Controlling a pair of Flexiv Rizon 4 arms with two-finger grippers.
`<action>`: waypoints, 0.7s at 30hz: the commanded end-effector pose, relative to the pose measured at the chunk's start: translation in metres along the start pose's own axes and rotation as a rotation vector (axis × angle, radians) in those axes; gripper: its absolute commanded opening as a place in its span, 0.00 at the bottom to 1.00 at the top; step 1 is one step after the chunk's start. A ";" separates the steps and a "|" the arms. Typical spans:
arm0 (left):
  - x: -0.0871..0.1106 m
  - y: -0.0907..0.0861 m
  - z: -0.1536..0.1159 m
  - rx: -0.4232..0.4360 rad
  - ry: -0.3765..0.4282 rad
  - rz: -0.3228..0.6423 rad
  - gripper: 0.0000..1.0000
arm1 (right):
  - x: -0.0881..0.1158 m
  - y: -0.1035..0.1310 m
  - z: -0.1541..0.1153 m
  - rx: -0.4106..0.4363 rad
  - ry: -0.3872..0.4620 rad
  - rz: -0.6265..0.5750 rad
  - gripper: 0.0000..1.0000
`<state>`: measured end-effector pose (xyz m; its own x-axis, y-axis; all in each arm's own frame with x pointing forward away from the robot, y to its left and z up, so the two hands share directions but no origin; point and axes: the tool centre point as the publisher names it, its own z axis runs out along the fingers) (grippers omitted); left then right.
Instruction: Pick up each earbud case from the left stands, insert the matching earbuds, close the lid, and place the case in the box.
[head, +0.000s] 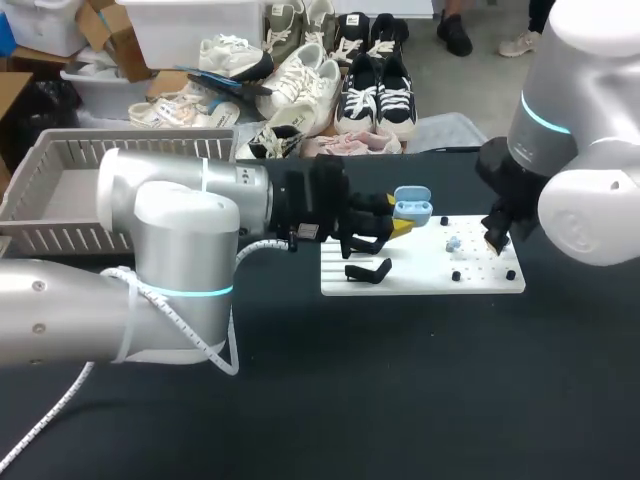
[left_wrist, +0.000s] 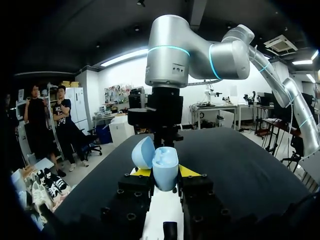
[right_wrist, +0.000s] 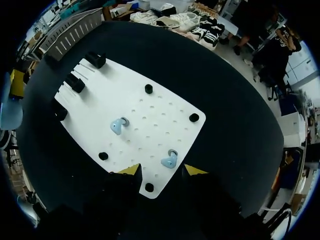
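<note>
A light blue earbud case (left_wrist: 165, 170) with its lid (left_wrist: 143, 152) open stands upright between my left gripper's (left_wrist: 165, 174) yellow tips, which are shut on it. In the head view the case (head: 412, 204) is held over the middle of the white board's back edge. Two light blue earbuds lie on the board. One earbud (right_wrist: 169, 161) is just ahead of my right gripper (right_wrist: 162, 171), between its spread tips and untouched. The other earbud (right_wrist: 117, 126) lies further on. In the head view my right gripper (head: 497, 238) hovers over the board's right part.
Black stands (head: 368, 272) sit on the board's left end, and small black pegs (right_wrist: 194, 117) dot its edges. A grey slatted box (head: 60, 160) stands at the table's far left. Black tabletop surrounds the board.
</note>
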<state>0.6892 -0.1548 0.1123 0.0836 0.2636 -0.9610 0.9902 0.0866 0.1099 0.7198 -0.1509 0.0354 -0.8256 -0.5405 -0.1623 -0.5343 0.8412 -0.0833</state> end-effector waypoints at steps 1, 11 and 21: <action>0.000 -0.001 -0.001 -0.003 -0.001 0.001 0.00 | 0.000 0.001 0.002 0.014 0.012 0.006 0.50; 0.000 -0.001 -0.001 -0.003 -0.001 0.001 0.00 | 0.001 0.001 0.006 0.032 0.014 0.037 0.53; 0.000 -0.001 -0.001 -0.003 -0.001 0.001 0.00 | 0.002 -0.002 0.009 0.046 0.023 0.062 0.47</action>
<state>0.6891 -0.1548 0.1124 0.0837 0.2636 -0.9610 0.9902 0.0866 0.1100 0.7203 -0.1540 0.0277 -0.8594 -0.4903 -0.1451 -0.4776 0.8711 -0.1143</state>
